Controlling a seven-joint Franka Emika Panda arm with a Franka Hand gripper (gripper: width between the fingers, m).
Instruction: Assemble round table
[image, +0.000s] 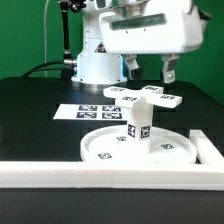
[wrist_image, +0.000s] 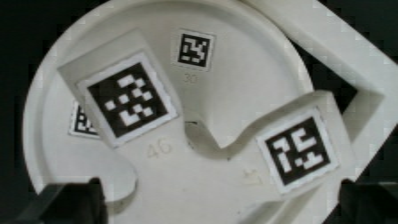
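Observation:
The large rimmed round disc (image: 105, 150) lies flat on the black table. The short thick post (image: 140, 125) stands upright on the disc. The small cross-shaped piece (image: 150, 98) sits level at the post's top. In the wrist view the cross-shaped piece (wrist_image: 294, 150) fills the middle with two tagged arms, and the disc (wrist_image: 169, 170) lies behind it. The post is hidden there. My gripper (image: 151, 72) hangs just above the cross-shaped piece, open and empty. Its dark fingertips (wrist_image: 63, 200) show wide apart in the wrist view, with the gripper (wrist_image: 214, 205) holding nothing.
The marker board (image: 85, 112) lies flat behind the disc on the exterior view's left. A long white border bar (image: 100, 176) runs along the front, and another (image: 207, 147) stands at the exterior view's right. The arm's base (image: 95, 60) stands at the back.

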